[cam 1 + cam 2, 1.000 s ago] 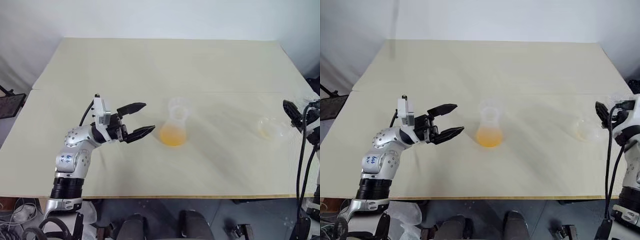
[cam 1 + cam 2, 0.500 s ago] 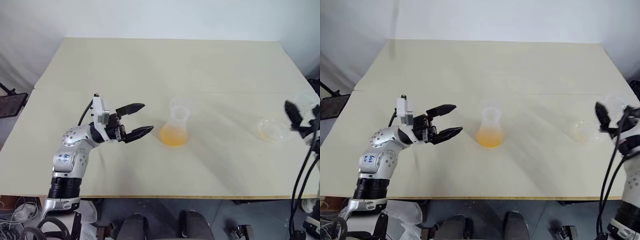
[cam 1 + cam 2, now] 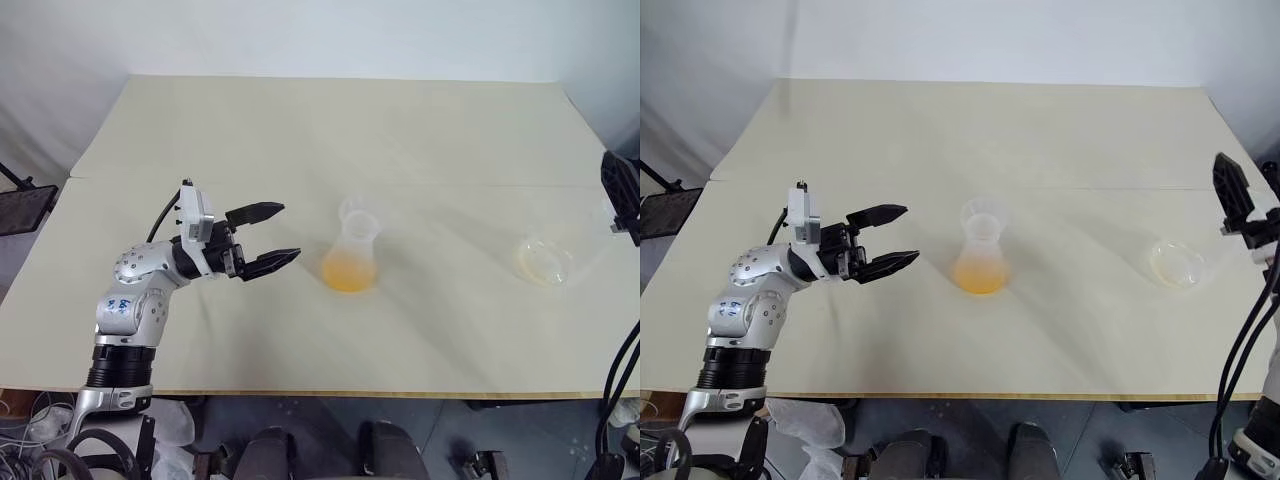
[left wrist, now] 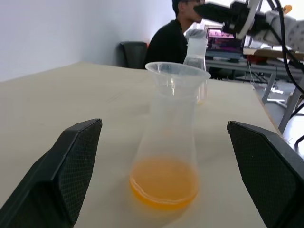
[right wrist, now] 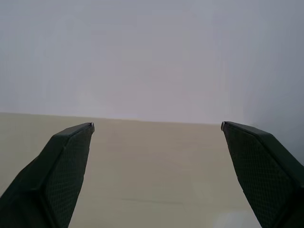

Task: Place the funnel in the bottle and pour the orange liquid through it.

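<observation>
The bottle [image 3: 350,255] stands upright mid-table with the funnel [image 3: 355,212] seated in its neck. The orange liquid [image 3: 347,272] lies in the bottle's base. My left gripper [image 3: 290,230] hovers just left of the bottle, open, pointing at it, with nothing between its fingers. The left wrist view looks straight at the funnel [image 4: 176,76] and the orange liquid [image 4: 164,183] between the two spread fingers. My right gripper [image 3: 1232,190] is raised at the table's right edge, above and right of a clear cup [image 3: 541,262]. It stands open and empty in the right wrist view.
The clear cup stands on the table at the right, apart from both grippers, with only a faint orange tint inside. In the left wrist view a person in black [image 4: 171,42] sits beyond the table near desks and a screen.
My right gripper has risen from beside the clear cup and tilted upward, leaving the cup on the table. The left gripper has drawn back slightly to the left, and the bottle has stayed in place.
</observation>
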Available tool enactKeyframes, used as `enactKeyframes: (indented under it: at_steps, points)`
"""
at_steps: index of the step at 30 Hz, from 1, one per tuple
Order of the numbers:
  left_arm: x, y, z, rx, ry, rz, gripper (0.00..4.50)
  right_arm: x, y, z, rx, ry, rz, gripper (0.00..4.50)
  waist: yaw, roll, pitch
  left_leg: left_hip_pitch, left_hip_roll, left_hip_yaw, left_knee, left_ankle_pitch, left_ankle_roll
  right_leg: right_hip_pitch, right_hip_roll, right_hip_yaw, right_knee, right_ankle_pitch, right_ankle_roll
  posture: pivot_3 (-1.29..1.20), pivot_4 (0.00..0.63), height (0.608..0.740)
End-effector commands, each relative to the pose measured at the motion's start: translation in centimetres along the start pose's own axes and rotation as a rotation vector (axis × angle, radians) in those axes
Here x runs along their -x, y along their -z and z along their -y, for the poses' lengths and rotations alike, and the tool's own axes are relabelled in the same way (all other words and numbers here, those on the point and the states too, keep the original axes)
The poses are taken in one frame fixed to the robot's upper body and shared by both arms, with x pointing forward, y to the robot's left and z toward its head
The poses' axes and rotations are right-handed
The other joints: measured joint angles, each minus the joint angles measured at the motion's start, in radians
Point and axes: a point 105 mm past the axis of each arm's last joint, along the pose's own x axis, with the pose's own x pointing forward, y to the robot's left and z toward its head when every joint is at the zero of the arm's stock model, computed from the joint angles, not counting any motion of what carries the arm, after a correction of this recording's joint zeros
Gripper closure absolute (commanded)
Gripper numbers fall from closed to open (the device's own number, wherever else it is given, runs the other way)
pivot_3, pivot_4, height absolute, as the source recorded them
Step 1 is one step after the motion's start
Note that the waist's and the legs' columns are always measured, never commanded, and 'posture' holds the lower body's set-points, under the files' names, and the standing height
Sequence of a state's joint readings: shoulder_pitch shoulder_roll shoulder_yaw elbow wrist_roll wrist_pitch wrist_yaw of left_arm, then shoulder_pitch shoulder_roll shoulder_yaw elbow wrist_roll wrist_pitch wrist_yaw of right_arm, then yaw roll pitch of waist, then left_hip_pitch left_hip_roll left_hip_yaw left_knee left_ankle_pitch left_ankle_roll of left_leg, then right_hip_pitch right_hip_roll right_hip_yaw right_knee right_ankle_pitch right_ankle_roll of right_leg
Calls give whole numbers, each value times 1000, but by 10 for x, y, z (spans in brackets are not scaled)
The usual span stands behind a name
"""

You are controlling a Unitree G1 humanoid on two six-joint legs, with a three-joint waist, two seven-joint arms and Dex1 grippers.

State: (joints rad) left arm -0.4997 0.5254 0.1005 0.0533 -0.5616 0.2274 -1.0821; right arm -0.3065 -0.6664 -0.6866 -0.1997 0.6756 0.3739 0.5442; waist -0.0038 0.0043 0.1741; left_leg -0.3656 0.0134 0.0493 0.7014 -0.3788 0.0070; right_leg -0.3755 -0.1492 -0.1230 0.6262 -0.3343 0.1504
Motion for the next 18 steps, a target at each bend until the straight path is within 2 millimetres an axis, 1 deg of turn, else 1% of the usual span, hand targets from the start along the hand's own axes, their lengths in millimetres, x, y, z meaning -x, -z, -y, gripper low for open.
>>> enactKeyframes:
  at_steps: [1, 2, 4, 5, 6, 8, 10, 12, 13, 15, 18]
  points:
    - [12, -4, -3, -54, -16, -46, 0, -6, -10, -40, 78, -256, 4, 8, 0, 0, 0, 0, 0, 0, 0, 0, 0, 0, 0, 0, 0, 0, 0, 0, 150, 740]
    - [17, -2, -3, -53, -23, -75, 0, -4, -6, -54, 100, -347, -10, 8, 0, 0, 0, 0, 0, 0, 0, 0, 0, 0, 0, 0, 0, 0, 0, 0, 150, 740]
    - [30, 6, -2, -53, -34, -129, 0, 8, 14, -83, 121, -552, -92, 8, 1, 0, 0, 0, 0, 0, 0, 0, 0, 0, 0, 0, 0, 0, 0, 0, 150, 740]
    - [36, 10, -1, -52, -38, -150, 0, 16, 22, -93, 120, -624, -116, 8, 1, 0, 0, 0, 0, 0, -1, 0, 0, 0, 0, 0, 0, 0, 0, 0, 150, 740]
    - [42, 13, 0, -50, -46, -165, 0, 22, 29, -98, 117, -661, -128, 8, 1, 0, 0, 0, 0, -1, -1, 0, 0, 0, 0, -1, 0, 0, 0, 0, 150, 740]
    - [52, 19, 1, -67, -70, -193, 0, 33, 39, -102, 99, -698, -123, 8, 6, 0, 0, -1, -1, -1, -1, 0, 0, 0, -1, -1, -1, 0, 0, 0, 150, 740]
    - [59, 21, 2, -85, -95, -199, 0, 44, 52, -105, 43, -737, -184, 8, 8, 0, 0, -1, -1, -1, 0, 0, 0, 0, -1, -1, -1, 0, 0, 0, 150, 740]
    - [64, 24, 4, -105, -137, -215, 0, 72, 78, -103, 56, -797, -314, 8, 13, -1, 0, -1, -1, -2, 0, 0, 0, 1, -1, -2, -1, 0, 0, 0, 150, 740]
    - [66, 26, 5, -114, -151, -221, 0, 82, 85, -102, 60, -806, -345, 8, 19, -1, 0, -1, -1, -2, 0, 0, 0, 1, -1, -3, -1, 0, 0, 0, 150, 740]
    - [67, 29, 9, -130, -171, -235, 0, 90, 90, -99, 32, -784, -356, 8, 20, -1, 0, -1, -1, -2, 0, 0, 0, 1, -1, -3, -2, 0, 0, 0, 150, 740]
    - [72, 30, 11, -134, -183, -244, 0, 97, 96, -101, 68, -810, -374, 8, 19, -1, 0, -1, 0, -1, 1, 0, 0, 1, -1, -2, -2, 0, 0, 0, 150, 740]
